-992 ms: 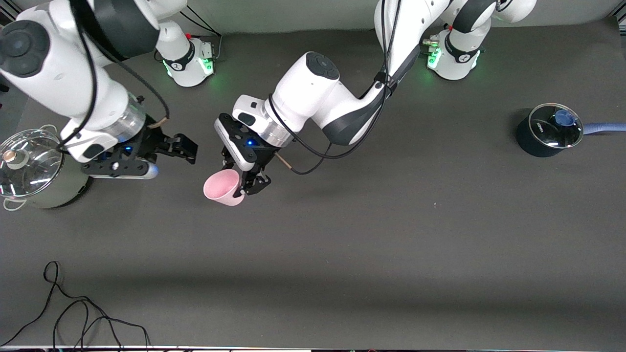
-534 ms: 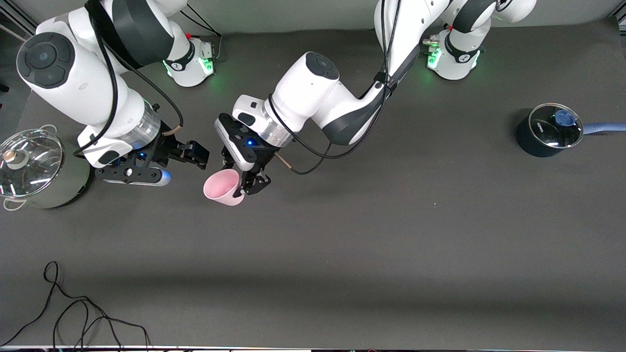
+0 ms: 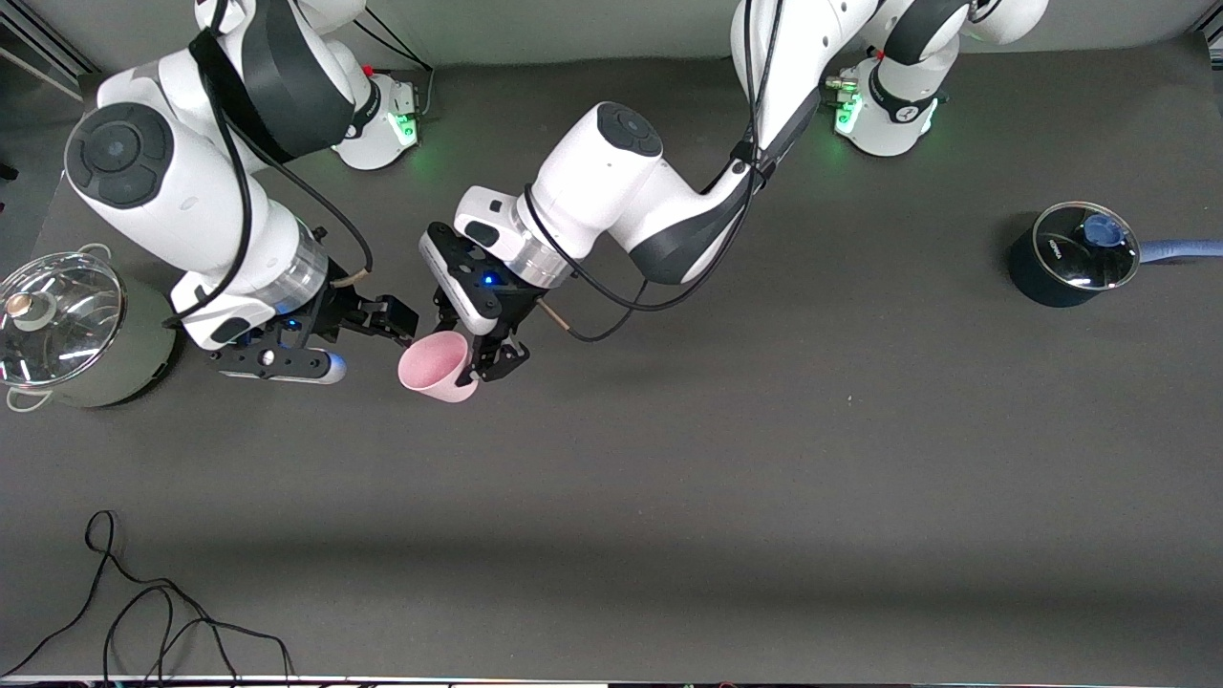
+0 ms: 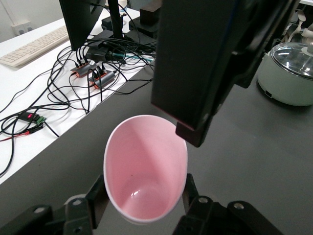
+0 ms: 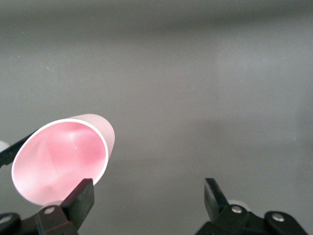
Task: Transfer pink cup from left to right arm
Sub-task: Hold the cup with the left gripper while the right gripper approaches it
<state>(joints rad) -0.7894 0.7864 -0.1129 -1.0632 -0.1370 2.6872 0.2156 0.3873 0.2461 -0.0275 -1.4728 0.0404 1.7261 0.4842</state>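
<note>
The pink cup hangs tilted in the air over the middle of the table, its open mouth turned toward the right arm. My left gripper is shut on its lower body, one finger on each side. In the left wrist view the cup fills the space between the fingers. My right gripper is open, right beside the cup's rim. In the right wrist view the cup lies just outside one finger, and nothing sits between the two fingers of the right gripper.
A pale green pot with a glass lid stands at the right arm's end of the table. A dark blue saucepan with a lid stands at the left arm's end. A black cable lies near the front edge.
The right arm has swung toward the cup, bringing its open gripper up to the rim. The left arm and the cup have stayed still.
</note>
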